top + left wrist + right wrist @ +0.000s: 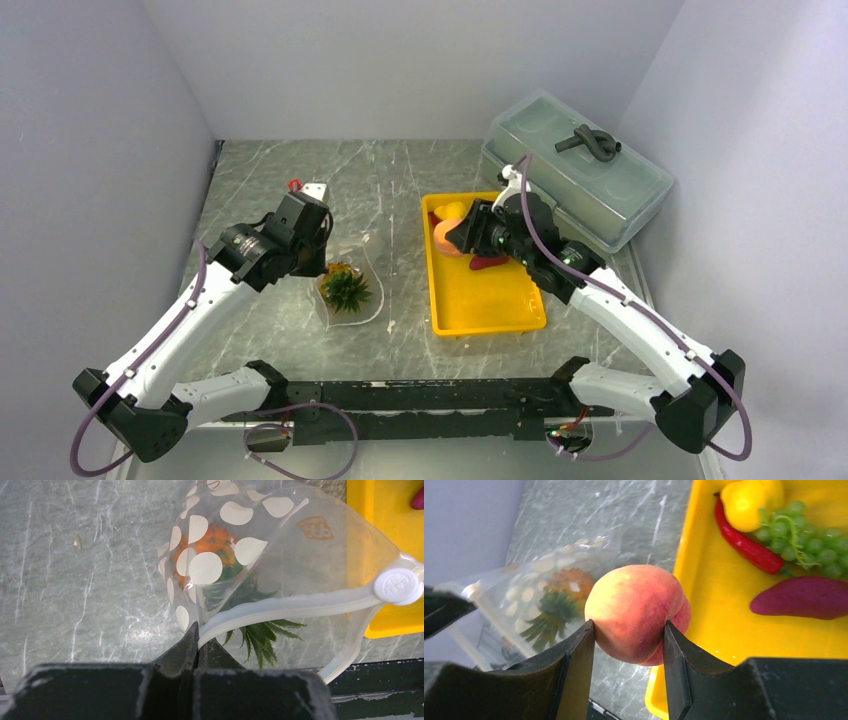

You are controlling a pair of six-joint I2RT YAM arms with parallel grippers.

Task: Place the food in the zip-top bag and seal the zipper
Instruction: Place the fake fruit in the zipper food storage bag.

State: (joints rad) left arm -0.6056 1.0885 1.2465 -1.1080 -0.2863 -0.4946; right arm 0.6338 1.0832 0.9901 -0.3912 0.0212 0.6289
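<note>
My left gripper (pixel 196 636) is pressed together on the zipper (pixel 280 609), pinching the whitish strip at the mouth of the zip-top bag (pixel 280 545). The bag lies on the marbled table (pixel 75 580) at 9 o'clock from the yellow tray (pixel 724 625), its mouth gaping. The pineapple (pixel 217 542) sits inside, green crown toward the mouth. My right gripper (pixel 630 629) is clamped on the orange round fruit (pixel 636 610), one jaw on each side, holding it raised near the tray's 9 o'clock rim. In the tray, at 1 to 2 o'clock from the fruit in my right wrist view, the lemon (pixel 751 500), grape bunch (pixel 809 540) and red chili pepper (pixel 746 545) lie touching; a purple piece (pixel 804 597) lies at 3 o'clock
</note>
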